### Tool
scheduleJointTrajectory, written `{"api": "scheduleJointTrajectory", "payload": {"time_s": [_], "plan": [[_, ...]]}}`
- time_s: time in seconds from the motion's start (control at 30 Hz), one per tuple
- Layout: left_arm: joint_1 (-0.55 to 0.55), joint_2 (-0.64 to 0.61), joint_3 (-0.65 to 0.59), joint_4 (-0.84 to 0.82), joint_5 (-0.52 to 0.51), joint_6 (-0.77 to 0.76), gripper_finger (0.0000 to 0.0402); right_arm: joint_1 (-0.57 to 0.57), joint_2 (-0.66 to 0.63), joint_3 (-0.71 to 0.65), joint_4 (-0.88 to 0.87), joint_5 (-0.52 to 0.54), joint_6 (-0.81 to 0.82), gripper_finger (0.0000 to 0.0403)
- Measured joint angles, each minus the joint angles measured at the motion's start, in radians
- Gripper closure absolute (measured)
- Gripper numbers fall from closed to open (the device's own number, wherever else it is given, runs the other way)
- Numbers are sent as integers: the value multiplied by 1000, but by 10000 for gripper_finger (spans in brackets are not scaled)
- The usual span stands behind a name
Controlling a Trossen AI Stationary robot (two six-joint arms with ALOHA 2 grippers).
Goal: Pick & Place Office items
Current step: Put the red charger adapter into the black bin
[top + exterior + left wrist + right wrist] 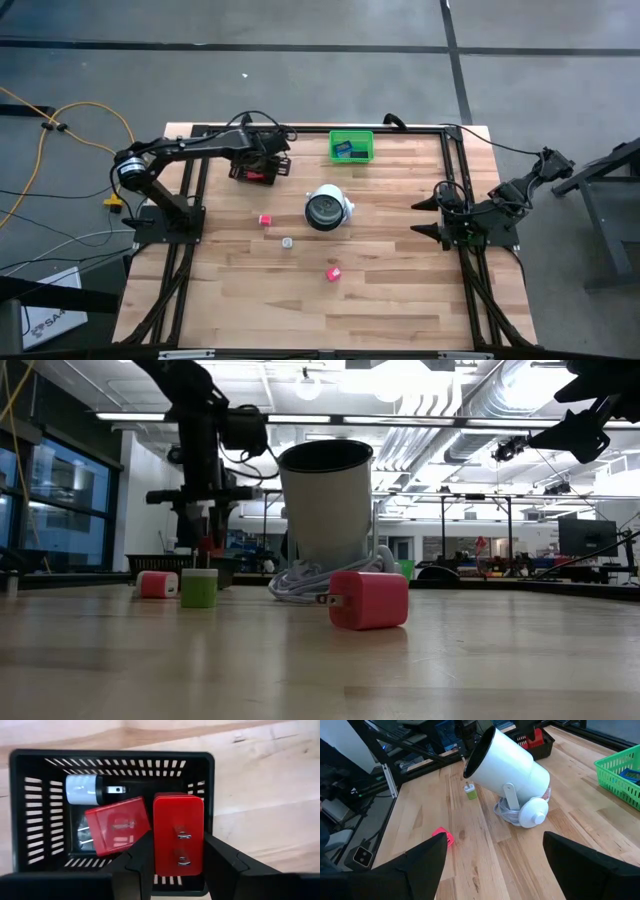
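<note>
While the left claw (172, 865) hangs over the black mesh tray (30, 820), its fingers are pinched on a red charger block (178, 837); let go low and level (prongs up) so it settles beside the second red block (117, 831) and the white plug (84, 789). At the counter's (380, 290) right edge the right claw (428, 217) waits, spread wide and empty. Two pink blocks (265, 220) (332, 272) and what may be a green-and-white plug (287, 242) lie on pale wood planks; behind is an open workshop.

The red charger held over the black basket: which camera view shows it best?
The left wrist view: the red charger is near the middle of the frame, prongs visible, between the left tool's fingers. The high view shows only a red speck; the low and right wrist views barely show it.
</note>
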Motion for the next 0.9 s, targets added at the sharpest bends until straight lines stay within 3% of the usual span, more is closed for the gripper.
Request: {"api": "scheduleJointTrajectory", "payload": {"time_s": [0.9], "plan": [[-16,2,-43,15,39,-17,277,0,0,0,0,0,0,86]]}}
